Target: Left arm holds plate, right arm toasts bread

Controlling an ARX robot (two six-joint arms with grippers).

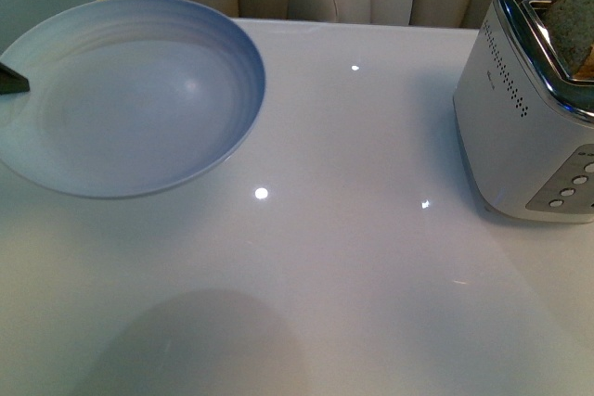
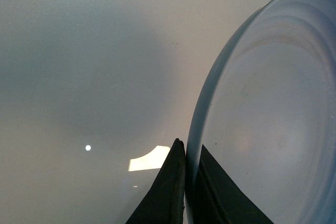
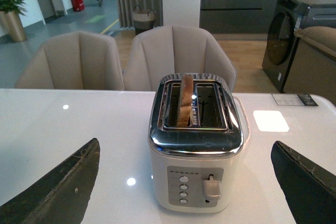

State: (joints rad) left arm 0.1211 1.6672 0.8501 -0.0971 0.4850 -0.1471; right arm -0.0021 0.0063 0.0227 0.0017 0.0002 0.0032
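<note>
Round pale blue plate (image 1: 139, 108) at ten o'clock, light brown wholemeal bread slice (image 1: 568, 20) at two o'clock.
The black angular-fingered left gripper (image 2: 190, 149) is pinching the plate's rim. The bread slice is standing upright in a slot of the white, chrome-topped toaster (image 1: 520, 136); the dark right gripper (image 3: 185, 145) is facing it, jaws spread wide.

Plate (image 1: 130, 99) left — toaster (image 1: 529, 127) right, bread (image 1: 571, 30) inside.

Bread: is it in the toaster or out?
In. The bread stands in one slot of the toaster, its top above the chrome rim.
</note>
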